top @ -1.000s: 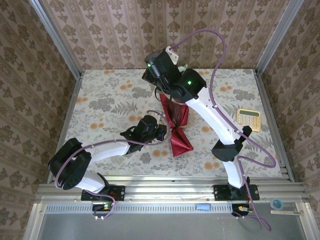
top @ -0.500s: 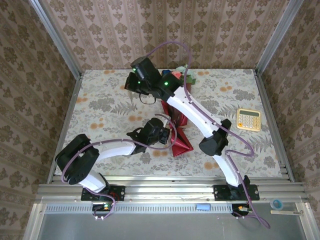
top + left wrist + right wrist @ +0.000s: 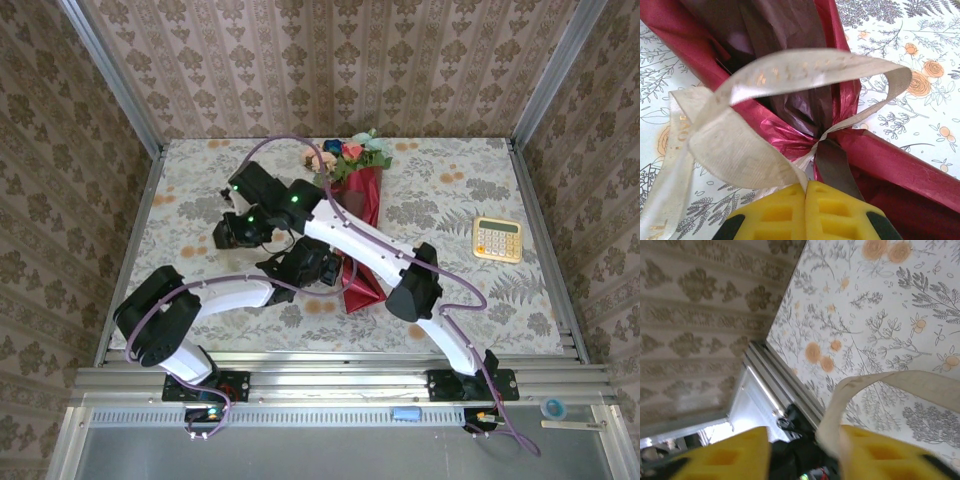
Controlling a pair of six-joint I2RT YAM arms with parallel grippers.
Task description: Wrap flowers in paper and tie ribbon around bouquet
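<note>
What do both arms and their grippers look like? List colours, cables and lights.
Both arms have white shells with black joints and black bases. The left arm and right arm each carry a purple cable. Green lights glow near the right wrist. The left gripper and right gripper have yellow fingers with square recesses.

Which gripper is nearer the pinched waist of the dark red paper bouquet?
Left. The left gripper is at the waist of the dark red paper bouquet, shut on the cream satin ribbon; the right gripper, open, is off to its left.
</note>
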